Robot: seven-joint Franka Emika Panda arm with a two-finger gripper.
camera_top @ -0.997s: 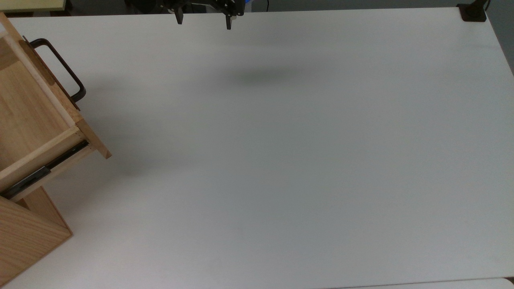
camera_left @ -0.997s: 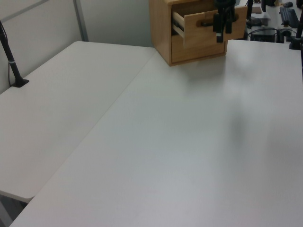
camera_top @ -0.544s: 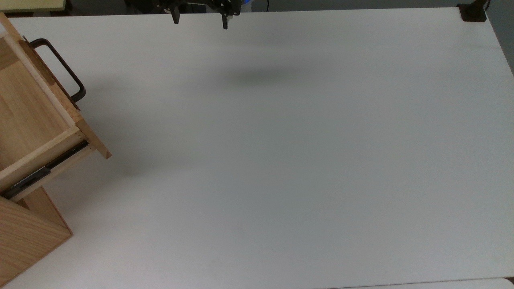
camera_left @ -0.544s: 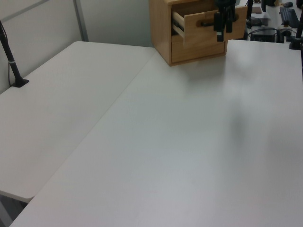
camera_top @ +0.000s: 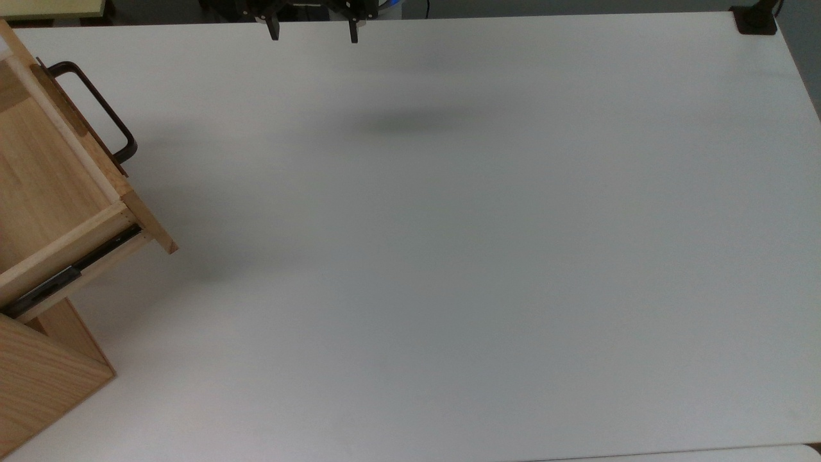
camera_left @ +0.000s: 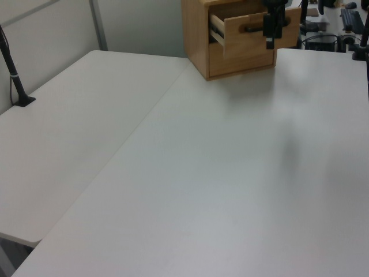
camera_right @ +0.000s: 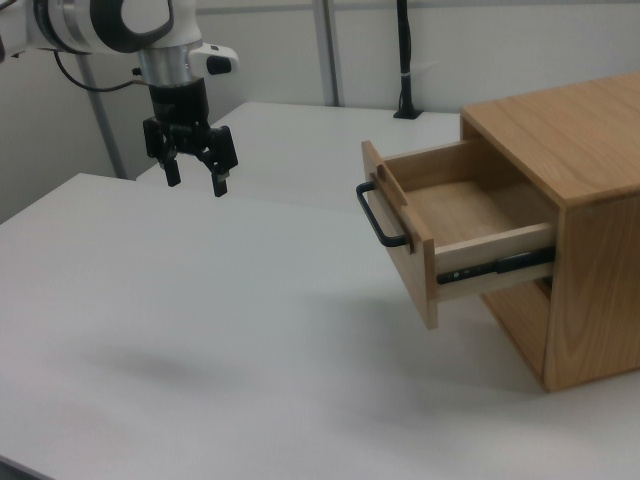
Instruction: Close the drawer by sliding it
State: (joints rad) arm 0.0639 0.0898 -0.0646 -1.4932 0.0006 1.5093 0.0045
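The drawer of light pine stands pulled well out of its wooden cabinet at the top view's left edge. Its dark U-shaped handle faces the table's middle, and the black side rail is exposed. In the right view the drawer sticks out to the left, empty inside. My gripper hangs open in the air near the table's far edge, well apart from the handle, with nothing between its fingers. In the right view the gripper points down above the table. In the left view the gripper overlaps the drawer front.
The white table spreads wide to the top view's right of the cabinet. A black clamp post sits at its top right corner. In the left view a second tabletop adjoins, carrying a black post.
The open gripper has drifted a little toward the top view's left edge. The drawer has not moved.
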